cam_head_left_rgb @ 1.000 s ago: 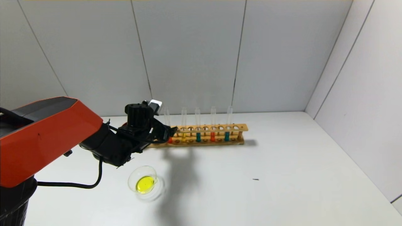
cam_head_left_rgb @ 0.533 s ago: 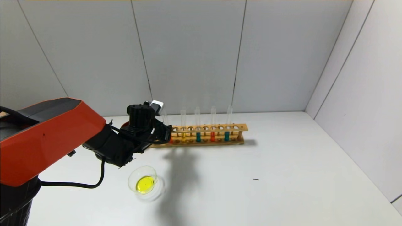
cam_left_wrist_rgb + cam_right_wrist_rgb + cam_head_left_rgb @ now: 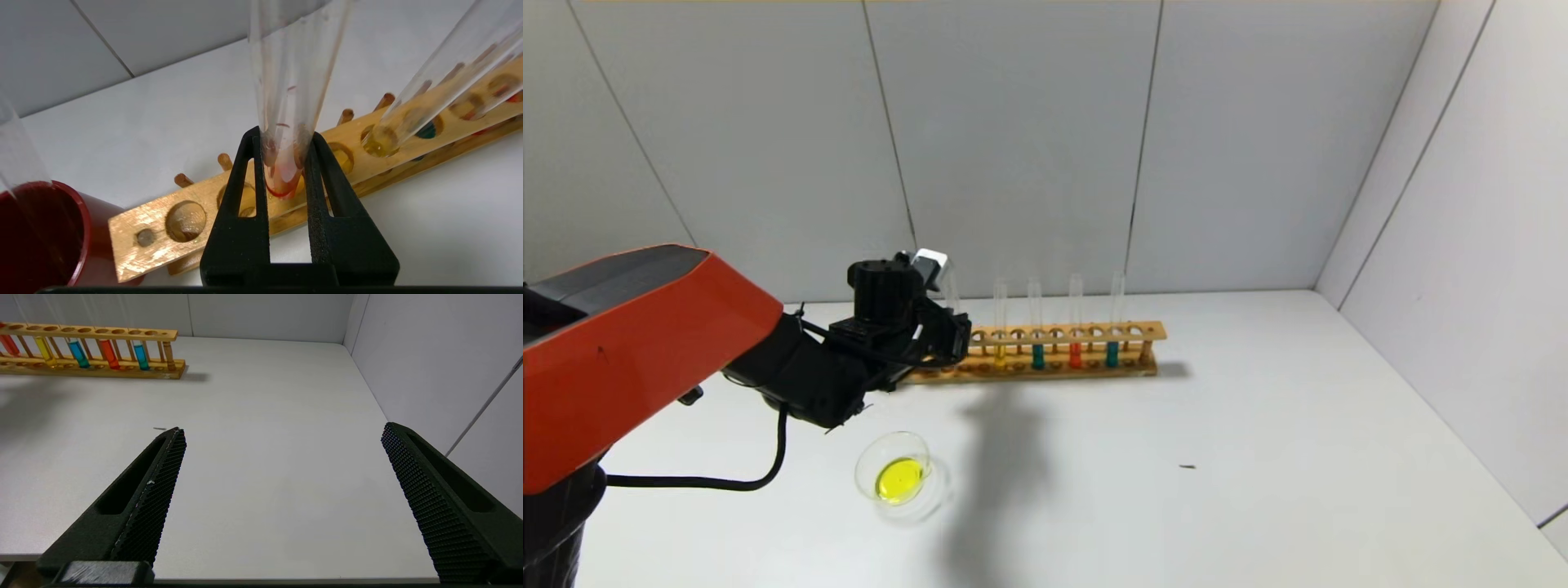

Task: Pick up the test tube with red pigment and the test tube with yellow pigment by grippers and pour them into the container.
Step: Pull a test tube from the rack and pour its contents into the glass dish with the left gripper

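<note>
My left gripper [image 3: 958, 336] [image 3: 284, 136] is shut on the test tube with red pigment [image 3: 286, 102], which stands upright between the black jaws. Its orange-red bottom [image 3: 282, 185] hangs below the top bar near the left end of the wooden rack [image 3: 1094, 331]. The tube's clear top shows above the gripper in the head view [image 3: 949, 286]. The glass container [image 3: 894, 469] sits in front of the arm and holds yellow liquid. A tube with yellow liquid [image 3: 1000, 351] stands in the rack. My right gripper [image 3: 284, 430] is open and empty, over the table's near right part.
The rack also holds a second red tube [image 3: 1076, 353] and two teal tubes [image 3: 1037, 357] [image 3: 1112, 355]. A dark red cup [image 3: 41, 232] stands at the rack's left end with a clear tube [image 3: 16, 143] in it. A small dark speck [image 3: 1188, 467] lies on the table.
My left gripper has risen a little with the red tube in it. The tube's red bottom has come up a little but is still in the rack.
</note>
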Robot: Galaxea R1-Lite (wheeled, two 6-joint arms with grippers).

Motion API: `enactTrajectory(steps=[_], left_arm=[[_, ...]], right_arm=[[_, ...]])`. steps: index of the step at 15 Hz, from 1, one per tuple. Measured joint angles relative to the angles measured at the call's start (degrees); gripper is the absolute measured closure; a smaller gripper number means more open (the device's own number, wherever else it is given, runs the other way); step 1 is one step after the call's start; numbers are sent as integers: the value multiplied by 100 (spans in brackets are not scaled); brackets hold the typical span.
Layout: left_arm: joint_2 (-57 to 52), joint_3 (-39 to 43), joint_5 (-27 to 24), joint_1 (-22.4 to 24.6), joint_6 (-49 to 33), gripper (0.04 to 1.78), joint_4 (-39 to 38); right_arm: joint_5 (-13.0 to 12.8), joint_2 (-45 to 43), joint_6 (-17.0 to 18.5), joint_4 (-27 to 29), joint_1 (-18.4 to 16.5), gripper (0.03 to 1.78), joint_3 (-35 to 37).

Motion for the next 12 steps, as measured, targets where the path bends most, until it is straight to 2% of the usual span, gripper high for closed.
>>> enactTrajectory(steps=[4, 8, 12], left_arm=[[-463, 0, 6, 1, 118, 151, 157], [-1029, -37, 35, 6, 614, 151, 400], [-1660, -130, 22, 48, 851, 151, 981]], right_arm=[[-2, 0, 2, 2, 0, 6, 0], [0, 0, 2, 0, -4, 6, 0], [-2, 0, 0, 2, 0, 6, 0]])
